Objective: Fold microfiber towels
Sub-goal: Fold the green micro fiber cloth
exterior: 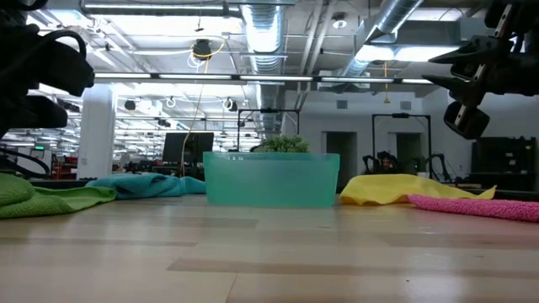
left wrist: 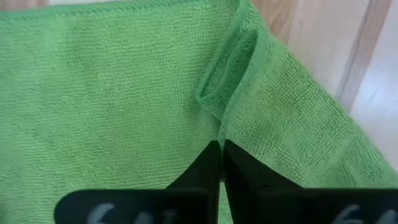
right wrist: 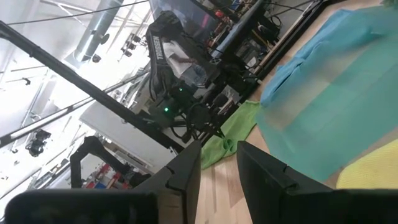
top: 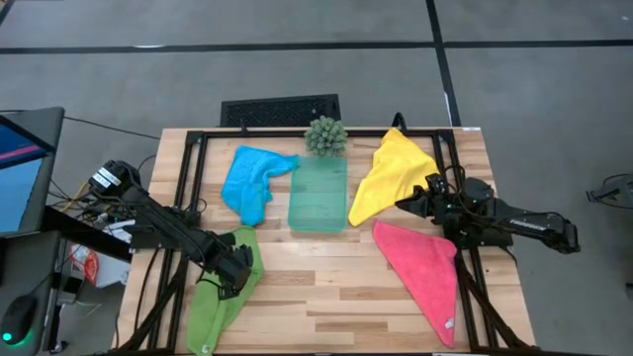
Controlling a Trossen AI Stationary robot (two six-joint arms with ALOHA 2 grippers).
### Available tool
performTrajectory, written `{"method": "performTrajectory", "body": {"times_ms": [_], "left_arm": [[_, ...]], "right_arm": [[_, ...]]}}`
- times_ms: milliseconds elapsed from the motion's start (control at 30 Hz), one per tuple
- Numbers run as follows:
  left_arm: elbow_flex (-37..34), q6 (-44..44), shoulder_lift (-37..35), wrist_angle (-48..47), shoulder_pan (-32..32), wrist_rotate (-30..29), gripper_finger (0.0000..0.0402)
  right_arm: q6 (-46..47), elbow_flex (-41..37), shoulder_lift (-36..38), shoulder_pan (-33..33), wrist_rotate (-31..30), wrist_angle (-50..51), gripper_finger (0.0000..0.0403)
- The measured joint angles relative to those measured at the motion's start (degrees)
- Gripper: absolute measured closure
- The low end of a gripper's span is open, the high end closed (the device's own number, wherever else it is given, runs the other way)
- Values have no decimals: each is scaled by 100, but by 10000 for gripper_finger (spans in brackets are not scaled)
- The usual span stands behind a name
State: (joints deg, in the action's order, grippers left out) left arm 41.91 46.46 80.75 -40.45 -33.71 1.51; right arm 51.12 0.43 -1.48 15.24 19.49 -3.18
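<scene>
Four microfiber towels lie spread across a wooden desk [top: 326,287] seen from above. The lime green towel [top: 220,292] sits crumpled at the lower left of the frame, one end running to the desk's bottom edge. The left tool [top: 240,276] is over this towel's upper right part, its two dark fingers [left wrist: 200,180] pressed together on a raised fold of green cloth, beside a small hem loop. The blue towel [top: 252,181] lies bunched at upper centre-left, just beside a translucent teal tray [top: 318,196] with a small spiky plant [top: 325,135] above it. The yellow towel [top: 391,173] drapes as a rough triangle at upper right; the pink towel [top: 423,272] forms a long triangle at lower right, reaching the bottom edge. The right tool [top: 407,204] hovers at the yellow towel's right edge, fingers parted with a narrow gap and nothing between them. From desk level, the tray hides most of the plant, and both arms are cut off at the frame's top corners.
</scene>
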Motion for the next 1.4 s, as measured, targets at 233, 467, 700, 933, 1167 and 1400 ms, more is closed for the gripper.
{"method": "performTrajectory", "body": {"times_ms": [233, 467, 700, 933, 1167, 1400], "left_arm": [[28, 795, 0, 68, 357, 511, 401], [610, 1092, 0, 76, 833, 532, 401], [1436, 1186, -2, 70, 1273, 433, 401], [1965, 2145, -4, 246, 1814, 82, 401], [1989, 3549, -4, 717, 2326, -49, 401], [1989, 3043, -4, 856, 2650, -73, 401]], "right_arm": [[474, 2, -2, -40, 11, -294, 274], [-211, 80, -19, -342, -2, -647, 275], [-1020, 524, -683, -659, -63, -631, 287], [-2230, 1171, -2083, -1091, -181, -627, 296], [-2615, 1857, -3843, -1746, -261, -585, 296], [-2098, 2336, -5553, -2703, -1480, -586, 296]]}}
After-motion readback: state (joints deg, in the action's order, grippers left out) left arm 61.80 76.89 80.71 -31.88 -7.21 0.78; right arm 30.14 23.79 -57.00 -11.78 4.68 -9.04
